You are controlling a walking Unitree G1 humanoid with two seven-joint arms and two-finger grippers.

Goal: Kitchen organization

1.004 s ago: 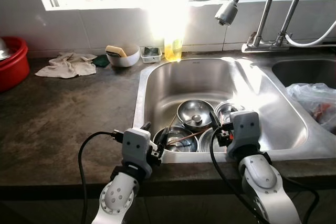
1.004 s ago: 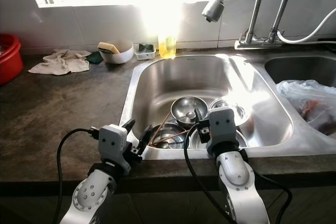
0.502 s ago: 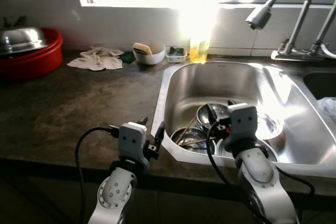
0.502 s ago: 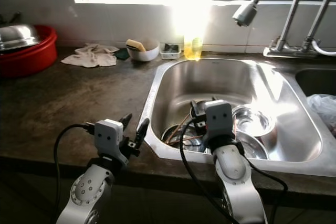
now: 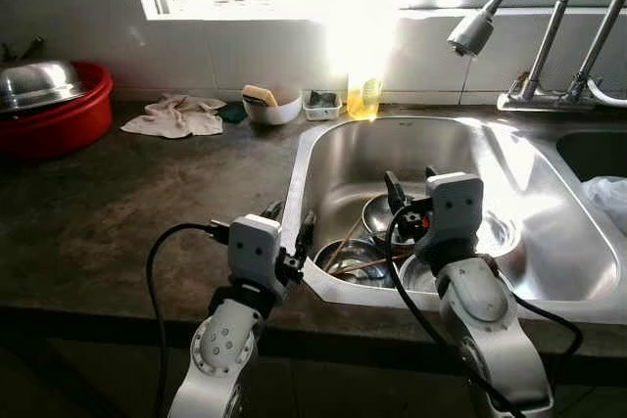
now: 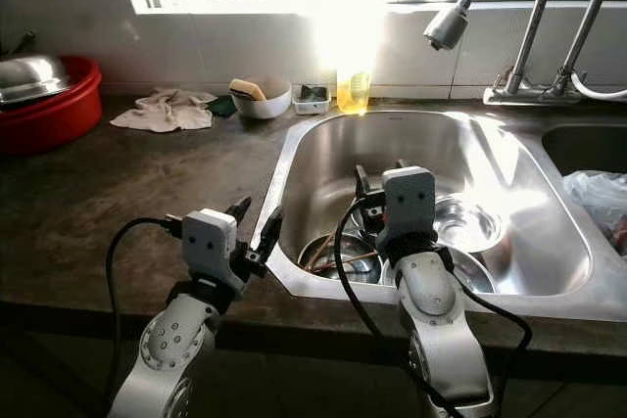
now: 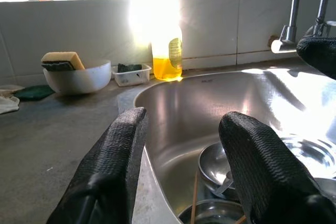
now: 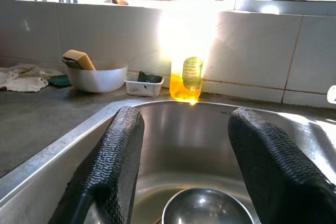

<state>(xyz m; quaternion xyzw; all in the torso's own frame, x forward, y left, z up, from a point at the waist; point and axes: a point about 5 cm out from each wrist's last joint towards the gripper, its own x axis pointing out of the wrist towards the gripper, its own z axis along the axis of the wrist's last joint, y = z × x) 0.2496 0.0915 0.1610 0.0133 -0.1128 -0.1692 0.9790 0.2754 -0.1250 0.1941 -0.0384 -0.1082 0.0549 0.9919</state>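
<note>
In the lower middle of the frame the steel sink (image 5: 549,271) holds a cluster of steel bowls (image 5: 392,217) at its bottom. The left gripper (image 5: 290,239) hovers over the sink's near-left rim, its fingers (image 7: 113,166) spread wide on nothing. The right gripper (image 5: 409,190) hangs above the bowls, fingers (image 8: 110,163) equally wide and empty. Along the upper wall on the dark surface (image 5: 118,203) stand a yellow soap bottle (image 5: 363,97) and a white bowl with a sponge (image 5: 268,106).

two silver arms with rounded, screw-dotted joint housings; boxy pale-grey wrist block on each. left gripper (image 5: 290,232) and right gripper (image 5: 409,193): two long black fingers (image 7: 113,163), textured, ribbed pads. black cable looped beside each forearm.
</note>
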